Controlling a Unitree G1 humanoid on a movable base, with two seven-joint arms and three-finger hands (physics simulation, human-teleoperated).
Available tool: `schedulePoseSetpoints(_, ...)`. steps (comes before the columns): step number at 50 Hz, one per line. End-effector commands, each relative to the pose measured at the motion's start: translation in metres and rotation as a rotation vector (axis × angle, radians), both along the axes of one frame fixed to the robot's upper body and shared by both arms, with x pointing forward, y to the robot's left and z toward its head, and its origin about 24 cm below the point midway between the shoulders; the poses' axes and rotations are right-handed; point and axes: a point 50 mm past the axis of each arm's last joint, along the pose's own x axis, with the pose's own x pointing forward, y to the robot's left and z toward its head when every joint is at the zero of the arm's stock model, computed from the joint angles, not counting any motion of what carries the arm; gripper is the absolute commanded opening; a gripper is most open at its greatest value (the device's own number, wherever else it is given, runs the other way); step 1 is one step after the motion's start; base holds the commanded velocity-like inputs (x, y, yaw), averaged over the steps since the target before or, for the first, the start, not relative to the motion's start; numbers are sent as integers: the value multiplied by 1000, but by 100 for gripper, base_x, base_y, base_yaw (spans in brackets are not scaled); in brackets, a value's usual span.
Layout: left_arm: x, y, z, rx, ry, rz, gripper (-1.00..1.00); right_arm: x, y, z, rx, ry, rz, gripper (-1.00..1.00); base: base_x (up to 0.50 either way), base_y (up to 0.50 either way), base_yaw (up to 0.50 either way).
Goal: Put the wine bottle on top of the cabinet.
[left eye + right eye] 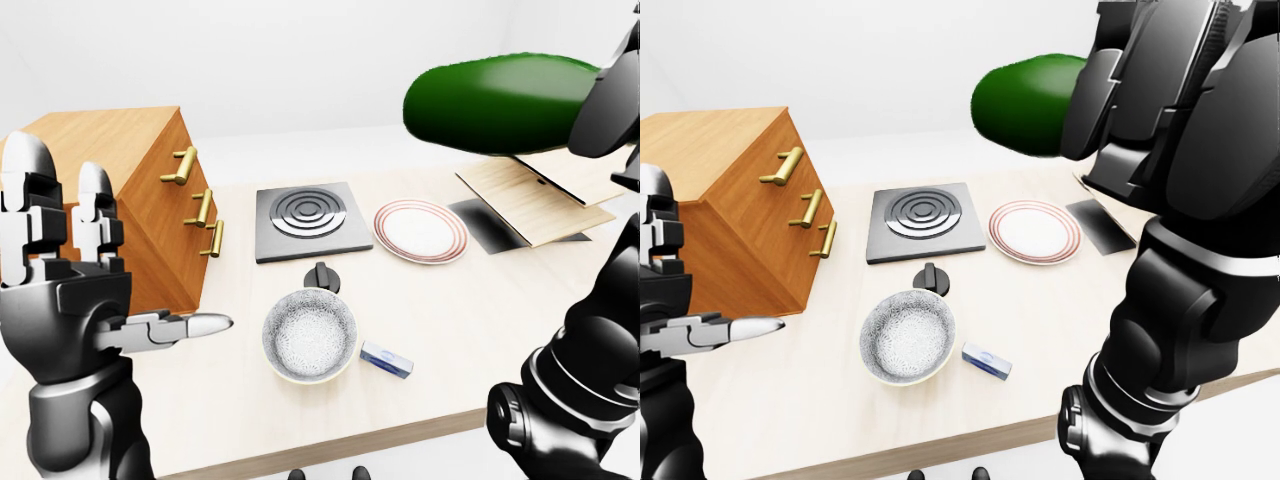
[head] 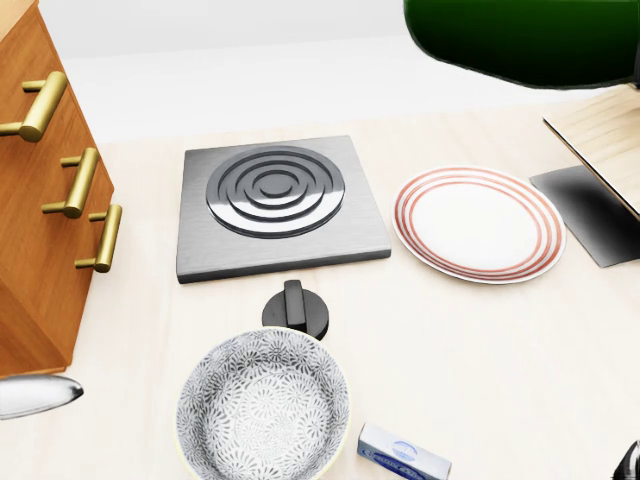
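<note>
My right hand (image 1: pixel 1140 100) is shut on the dark green wine bottle (image 1: pixel 495 100) and holds it lying sideways high above the table, at the upper right of the left-eye view. The wooden cabinet (image 1: pixel 130 190) with three brass handles stands at the left of the table, its flat top bare. My left hand (image 1: pixel 90 290) is open and empty, raised at the left next to the cabinet, fingers pointing up and thumb pointing right.
On the pale table (image 1: pixel 450 330) lie a grey hotplate (image 1: pixel 300 220) with a black knob (image 1: pixel 321 276), a red-rimmed white plate (image 1: pixel 420 230), a patterned bowl (image 1: pixel 309 335), a small blue-white box (image 1: pixel 386 358) and wooden boards (image 1: pixel 540 195) at the right.
</note>
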Motion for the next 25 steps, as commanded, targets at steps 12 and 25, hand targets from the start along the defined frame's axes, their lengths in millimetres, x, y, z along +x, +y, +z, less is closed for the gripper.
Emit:
schedulePoseSetpoints(12, -4, 5, 2, 1, -14, 13, 100, 26, 3, 20, 49, 51, 111, -100, 0, 0, 0)
schedulePoseSetpoints(25, -1, 6, 0, -3, -1, 13, 100, 18, 9, 44, 77, -46, 161, -100, 0, 0, 0)
